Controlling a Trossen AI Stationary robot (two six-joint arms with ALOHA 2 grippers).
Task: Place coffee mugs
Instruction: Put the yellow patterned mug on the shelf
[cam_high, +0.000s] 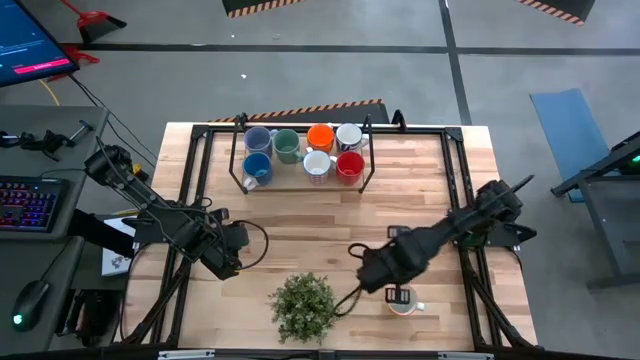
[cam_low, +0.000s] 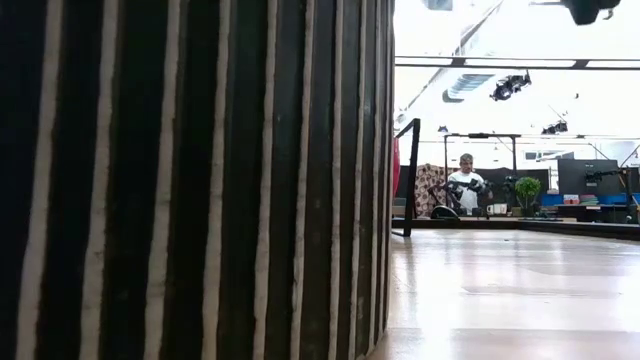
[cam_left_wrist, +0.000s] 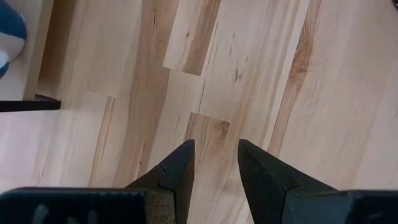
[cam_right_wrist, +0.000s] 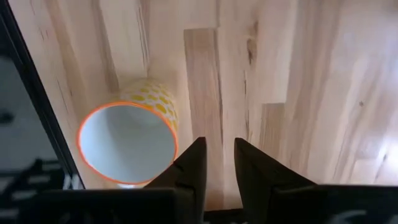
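From above, a pale butcher-block table (cam_high: 330, 235) stands on a grey concrete floor; at its twelve o'clock edge a black wire rack (cam_high: 303, 160) holds seven coffee mugs (cam_high: 305, 152) in two rows, and at six o'clock sits a leafy potted plant (cam_high: 303, 305). The left gripper (cam_high: 232, 258) hovers at about eight o'clock, the right gripper (cam_high: 375, 275) at about five o'clock, just beside an eighth mug (cam_high: 405, 304) standing alone on the wood. A monitor (cam_high: 30, 45) and keyboard (cam_high: 30, 200) lie off the table at nine o'clock; no writing on the screen can be read. At table height, a dark ribbed object (cam_low: 190, 180) fills the near side, and far across the room a person (cam_low: 466, 186) stands among equipment. The left wrist camera shows its fingers (cam_left_wrist: 177, 174) a narrow gap apart over bare planks, holding nothing. The right wrist camera shows fingers (cam_right_wrist: 189, 168) nearly closed and empty, with the orange-rimmed, yellow-patterned mug (cam_right_wrist: 130, 143) below and to one side of the fingertips.
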